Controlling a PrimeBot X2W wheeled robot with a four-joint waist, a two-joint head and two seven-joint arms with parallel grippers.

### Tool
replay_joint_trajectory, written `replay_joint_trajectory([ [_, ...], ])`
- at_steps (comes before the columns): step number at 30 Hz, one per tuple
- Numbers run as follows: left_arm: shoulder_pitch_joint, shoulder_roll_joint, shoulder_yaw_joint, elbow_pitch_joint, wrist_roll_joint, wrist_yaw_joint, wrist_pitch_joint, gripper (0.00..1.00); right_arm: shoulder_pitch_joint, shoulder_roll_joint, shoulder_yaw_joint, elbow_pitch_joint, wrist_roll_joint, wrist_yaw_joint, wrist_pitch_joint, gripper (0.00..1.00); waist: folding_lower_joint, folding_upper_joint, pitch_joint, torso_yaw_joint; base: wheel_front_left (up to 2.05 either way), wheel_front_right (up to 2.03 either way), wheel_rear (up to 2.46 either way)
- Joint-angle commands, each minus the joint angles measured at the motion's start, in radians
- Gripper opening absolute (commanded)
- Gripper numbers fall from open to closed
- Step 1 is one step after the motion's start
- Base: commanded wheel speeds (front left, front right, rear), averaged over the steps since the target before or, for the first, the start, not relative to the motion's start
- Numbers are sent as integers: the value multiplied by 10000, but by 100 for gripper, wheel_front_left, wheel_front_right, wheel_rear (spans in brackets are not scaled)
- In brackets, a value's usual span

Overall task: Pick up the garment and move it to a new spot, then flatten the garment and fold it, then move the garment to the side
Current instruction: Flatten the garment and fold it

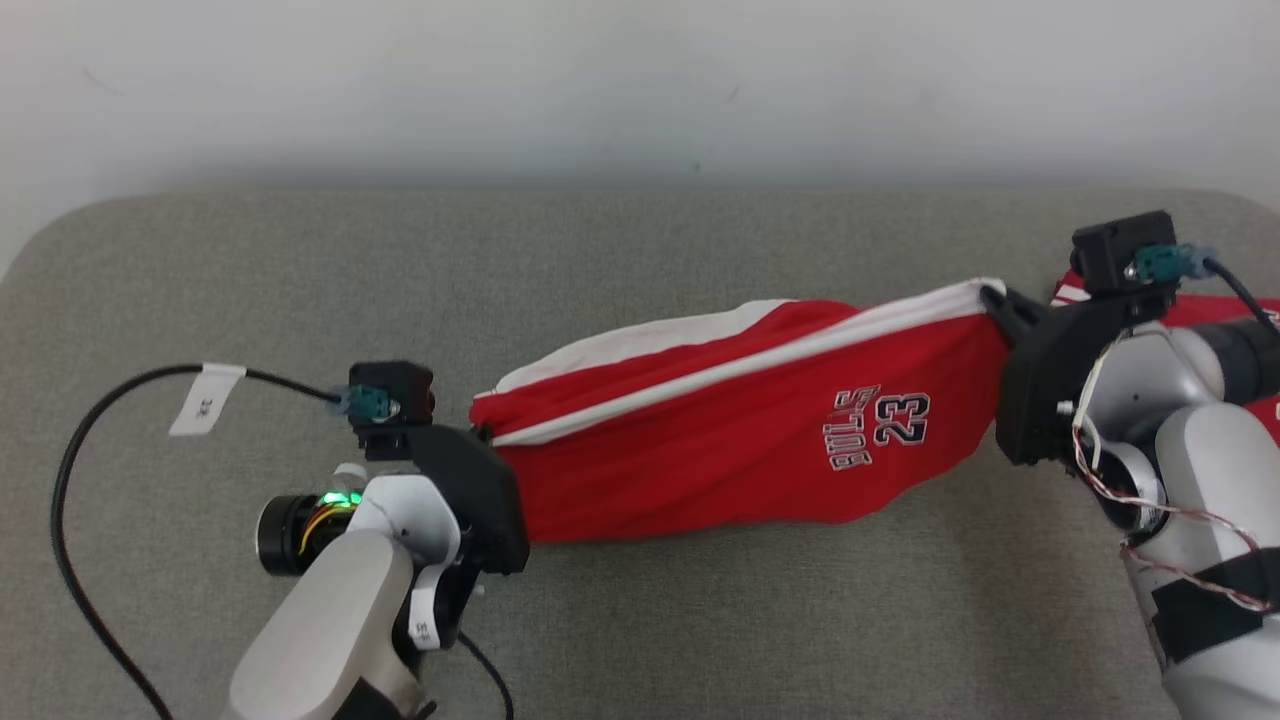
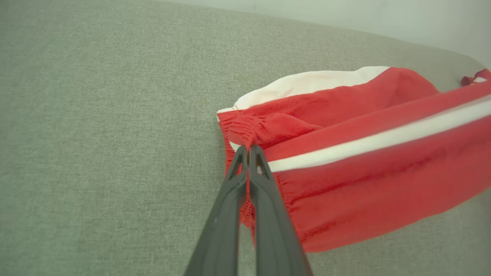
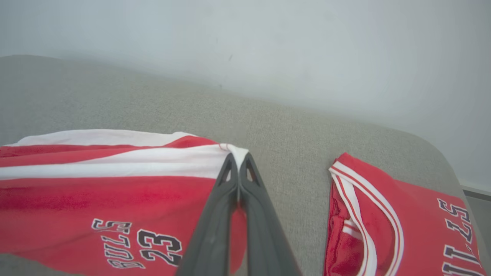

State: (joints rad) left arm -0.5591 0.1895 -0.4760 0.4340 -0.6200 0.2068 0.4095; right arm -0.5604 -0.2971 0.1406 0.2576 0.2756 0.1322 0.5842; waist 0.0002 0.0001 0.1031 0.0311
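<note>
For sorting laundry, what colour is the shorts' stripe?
White stripe on red shorts; clearest in left wrist view.

We count two red garments, the shorts (image 1: 720, 440) and a jersey (image 3: 406, 222), two grippers, the left gripper (image 2: 246, 150) and the right gripper (image 3: 238, 158), and one grey table (image 1: 300, 260).

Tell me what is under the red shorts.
Grey fabric surface shows around the red shorts; the patch directly beneath their cloth is covered, so anything there cannot be seen.

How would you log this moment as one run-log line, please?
left hand: shut on red shorts, waistband end | right hand: shut on opposite end | shorts: stretched between hands over grey surface
</note>
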Motion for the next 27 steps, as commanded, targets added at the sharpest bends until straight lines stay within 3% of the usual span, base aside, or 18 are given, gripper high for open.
replay_joint_trajectory([
  [1,-327,-101,9,260,72,-9,-125,0,-412,-100,7,393,-157,-34,-364,0,-2,-1,738,384,0,0,0],
  [7,-1559,-618,61,1425,193,-72,-768,0,-1973,-93,101,2310,-513,-34,-1719,0,-2,-1,1407,706,0,0,0],
  [14,-2720,-1053,42,2612,65,-194,-1265,0,-3254,72,273,4100,-881,-34,-2530,0,-2,-1,1896,1024,0,0,0],
  [15,-2847,-1100,16,2742,45,-180,-1300,6,-3380,104,281,4327,-900,-34,-2623,0,-2,-1,1931,1064,0,0,0],
  [17,-3104,-1186,-21,2954,-19,-226,-1480,76,-3599,168,214,4795,-975,-34,-2863,0,-2,-1,1994,1154,0,0,0],
  [18,-3221,-1225,-15,3044,-49,-217,-1638,100,-3687,219,173,5008,-986,-34,-3021,22,-2,-1,2021,1195,0,0,0],
  [19,-3300,-1260,-37,3153,-84,-233,-1764,100,-3753,279,118,5211,-994,-33,-3192,100,-2,-1,2041,1236,0,0,0],
  [27,-3626,-1386,-192,3647,-418,-455,-2907,100,-4296,542,88,6069,-1218,-33,-5012,100,-2,-1,2030,1360,0,0,0],
])
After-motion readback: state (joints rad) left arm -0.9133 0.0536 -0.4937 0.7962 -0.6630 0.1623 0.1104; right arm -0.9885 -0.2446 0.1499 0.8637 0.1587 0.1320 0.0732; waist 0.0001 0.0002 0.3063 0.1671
